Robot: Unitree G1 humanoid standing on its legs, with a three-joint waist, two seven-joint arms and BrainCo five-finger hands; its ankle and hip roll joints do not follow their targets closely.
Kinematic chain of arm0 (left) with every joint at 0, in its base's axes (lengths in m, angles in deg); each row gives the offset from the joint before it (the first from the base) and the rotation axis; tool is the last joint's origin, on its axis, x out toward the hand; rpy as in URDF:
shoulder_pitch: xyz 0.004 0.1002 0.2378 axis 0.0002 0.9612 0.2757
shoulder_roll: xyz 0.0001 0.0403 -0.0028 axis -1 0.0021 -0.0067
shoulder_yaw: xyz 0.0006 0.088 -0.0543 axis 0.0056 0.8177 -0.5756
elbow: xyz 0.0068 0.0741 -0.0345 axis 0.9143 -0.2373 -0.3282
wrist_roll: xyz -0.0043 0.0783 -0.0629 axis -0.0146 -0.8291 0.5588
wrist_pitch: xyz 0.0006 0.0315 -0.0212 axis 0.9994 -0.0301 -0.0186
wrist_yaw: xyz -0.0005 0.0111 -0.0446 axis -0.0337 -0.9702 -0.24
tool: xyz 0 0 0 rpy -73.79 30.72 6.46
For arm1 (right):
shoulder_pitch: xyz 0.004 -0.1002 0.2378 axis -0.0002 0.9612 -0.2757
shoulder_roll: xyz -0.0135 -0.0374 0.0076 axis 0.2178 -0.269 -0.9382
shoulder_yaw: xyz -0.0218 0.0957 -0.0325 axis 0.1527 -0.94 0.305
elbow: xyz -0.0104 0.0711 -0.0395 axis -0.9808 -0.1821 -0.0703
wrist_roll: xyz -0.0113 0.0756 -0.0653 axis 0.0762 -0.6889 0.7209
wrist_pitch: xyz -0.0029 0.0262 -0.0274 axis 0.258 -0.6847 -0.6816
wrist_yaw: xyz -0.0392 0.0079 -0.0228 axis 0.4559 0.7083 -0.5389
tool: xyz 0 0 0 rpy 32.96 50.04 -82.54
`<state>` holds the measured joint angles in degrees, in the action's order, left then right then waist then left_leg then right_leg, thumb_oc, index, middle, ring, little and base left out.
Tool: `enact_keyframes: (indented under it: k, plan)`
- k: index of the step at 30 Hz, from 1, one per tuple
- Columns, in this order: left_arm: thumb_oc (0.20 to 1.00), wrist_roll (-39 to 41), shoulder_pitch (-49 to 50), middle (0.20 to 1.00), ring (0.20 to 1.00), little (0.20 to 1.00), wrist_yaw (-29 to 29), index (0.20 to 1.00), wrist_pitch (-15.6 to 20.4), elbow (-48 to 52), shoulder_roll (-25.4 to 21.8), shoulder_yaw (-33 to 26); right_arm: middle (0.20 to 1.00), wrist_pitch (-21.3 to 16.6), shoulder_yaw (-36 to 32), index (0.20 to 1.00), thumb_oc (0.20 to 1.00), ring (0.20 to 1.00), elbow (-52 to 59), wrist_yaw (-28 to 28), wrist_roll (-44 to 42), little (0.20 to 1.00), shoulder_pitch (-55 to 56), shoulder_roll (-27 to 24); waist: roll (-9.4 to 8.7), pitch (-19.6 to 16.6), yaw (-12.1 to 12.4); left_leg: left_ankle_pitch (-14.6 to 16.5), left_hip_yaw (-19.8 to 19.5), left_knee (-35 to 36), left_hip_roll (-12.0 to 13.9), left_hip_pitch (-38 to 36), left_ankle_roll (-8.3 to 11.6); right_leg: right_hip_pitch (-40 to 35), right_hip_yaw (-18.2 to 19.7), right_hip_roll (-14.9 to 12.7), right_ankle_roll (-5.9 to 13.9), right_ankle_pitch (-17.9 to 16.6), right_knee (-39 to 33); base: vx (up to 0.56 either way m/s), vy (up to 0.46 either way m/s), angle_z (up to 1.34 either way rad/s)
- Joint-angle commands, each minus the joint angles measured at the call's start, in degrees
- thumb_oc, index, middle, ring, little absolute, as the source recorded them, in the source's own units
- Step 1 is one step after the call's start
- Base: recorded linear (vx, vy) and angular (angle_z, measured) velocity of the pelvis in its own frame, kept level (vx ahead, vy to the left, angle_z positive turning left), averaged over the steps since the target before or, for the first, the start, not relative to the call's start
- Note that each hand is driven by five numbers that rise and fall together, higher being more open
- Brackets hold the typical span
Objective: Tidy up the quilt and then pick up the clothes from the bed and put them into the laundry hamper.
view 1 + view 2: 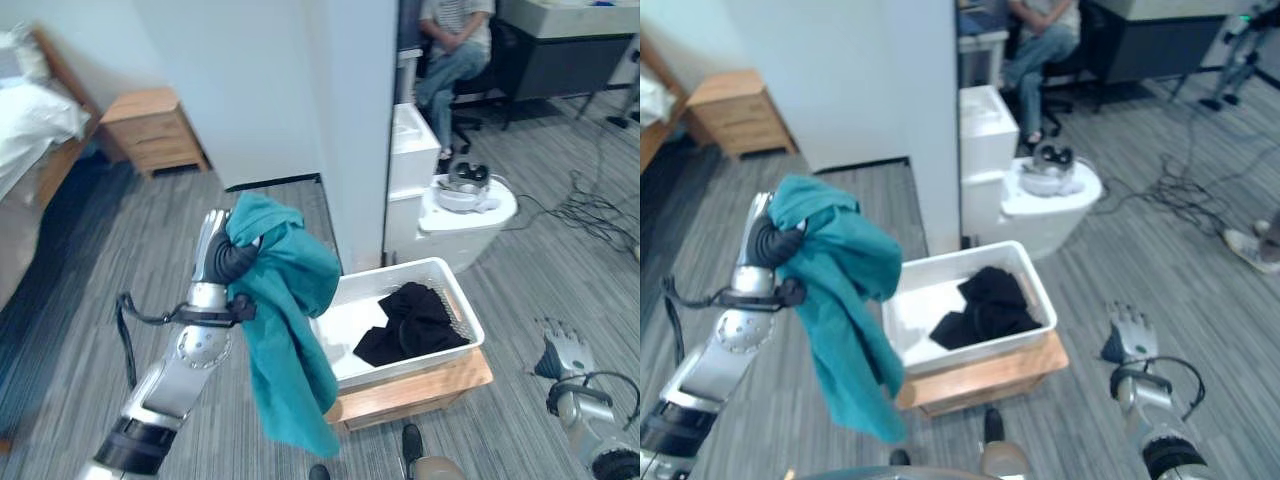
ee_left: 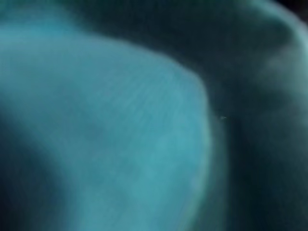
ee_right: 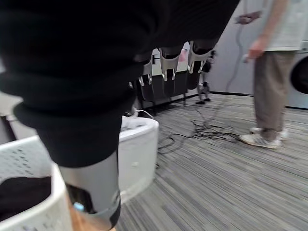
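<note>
While the left hand point(image 1: 222, 256) holds the teal cloth garment point(image 1: 288, 320) bunched in curled fingers, its length hanging straight down, the white perforated plastic laundry hamper point(image 1: 452, 289) lies just to its right and lower; the right hand point(image 1: 563, 353) hangs open.

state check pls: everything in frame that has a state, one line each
Teal garment: off the bed, draped over the left hand, hanging in the air beside the hamper.
Left hand: raised, fingers hidden under the cloth.
Right hand: low, fingers straight, holding nothing.
Laundry hamper: upright on a wooden stand, open top, partly filled.
Black clothes: lying inside the hamper.
Nightstand: drawers closed.
</note>
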<state>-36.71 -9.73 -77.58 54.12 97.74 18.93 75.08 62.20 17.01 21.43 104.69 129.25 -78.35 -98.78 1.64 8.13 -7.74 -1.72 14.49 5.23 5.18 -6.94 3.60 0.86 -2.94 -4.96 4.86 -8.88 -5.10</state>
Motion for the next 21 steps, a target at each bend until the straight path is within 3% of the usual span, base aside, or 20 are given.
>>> enact_keyframes:
  k: [1,6,9,14,18,19,21]
  plan:
    - [0.200,-3.11,-9.57,0.200,0.200,0.200,-4.66,0.200,1.39,-2.10,-0.21,1.95,1.000,-0.26,0.57,1.000,1.000,1.000,-3.17,1.77,-4.24,1.000,-1.03,0.45,-0.39,-2.16,-1.97,4.11,2.06,-0.23,2.76,-0.68,2.85,-5.60,1.46,-3.16,4.84,10.26,0.10,0.01,-0.009,-0.36]
    - [0.200,-4.59,-16.40,0.200,0.200,0.200,-6.81,0.200,-0.77,-10.82,1.47,6.24,1.000,-0.30,1.76,1.000,1.000,1.000,-11.38,0.26,-7.87,1.000,1.64,3.11,0.45,-2.05,-4.20,3.97,3.58,-0.23,2.97,-0.81,3.06,-4.61,3.10,-3.09,4.99,9.84,0.10,-0.01,-0.009,-0.26]
    - [0.200,-3.57,-15.86,0.200,0.200,0.200,-6.25,0.200,-2.01,-18.64,5.11,8.76,1.000,0.02,3.21,1.000,1.000,1.000,-17.02,-0.64,-8.86,1.000,2.21,5.20,0.90,-2.15,-5.29,4.03,4.40,-0.23,3.13,-1.20,3.18,-4.51,3.88,-2.81,4.91,9.84,0.10,0.01,-0.024,-0.16]
    - [0.200,-4.63,-14.81,0.200,0.200,0.200,-2.03,0.200,-5.27,-41.11,12.43,17.19,1.000,-0.38,6.23,1.000,1.000,1.000,-25.26,-3.57,-13.65,1.000,-0.10,9.27,1.76,-1.66,-7.71,4.05,5.50,-0.23,3.30,-1.58,3.05,-3.93,5.78,-2.36,4.68,9.80,0.10,-0.02,0.001,-0.15]
    - [0.200,-2.96,-11.59,0.200,0.200,0.200,1.16,0.200,-7.69,-56.08,18.27,19.14,1.000,0.53,7.34,1.000,1.000,1.000,-32.26,-7.26,-17.82,1.000,-2.64,12.39,2.92,-2.04,-8.46,3.94,6.41,-0.23,3.24,-1.55,2.97,-3.37,6.69,-2.19,4.33,9.78,0.10,0.02,0.015,-0.26]
    - [1.000,-3.27,-11.21,1.000,1.000,1.000,1.43,1.000,-8.25,-58.87,19.40,19.38,1.000,0.21,6.50,1.000,1.000,1.000,-32.88,-7.31,-20.06,1.000,-2.95,12.86,3.23,-2.05,-8.68,3.90,6.43,-0.23,3.16,-1.44,2.93,-3.25,6.88,-2.28,4.32,9.77,0.10,0.01,0.021,-0.17]
    - [1.000,-4.15,-11.40,1.000,1.000,1.000,1.66,1.000,-9.30,-63.16,21.20,19.79,1.000,-0.84,5.47,1.000,1.000,1.000,-32.43,-8.24,-23.53,1.000,-3.35,13.57,3.83,-1.81,-9.06,3.85,6.54,-0.23,2.90,-1.01,2.92,-2.67,6.97,-2.51,4.37,9.59,0.10,0.01,0.016,-0.03]
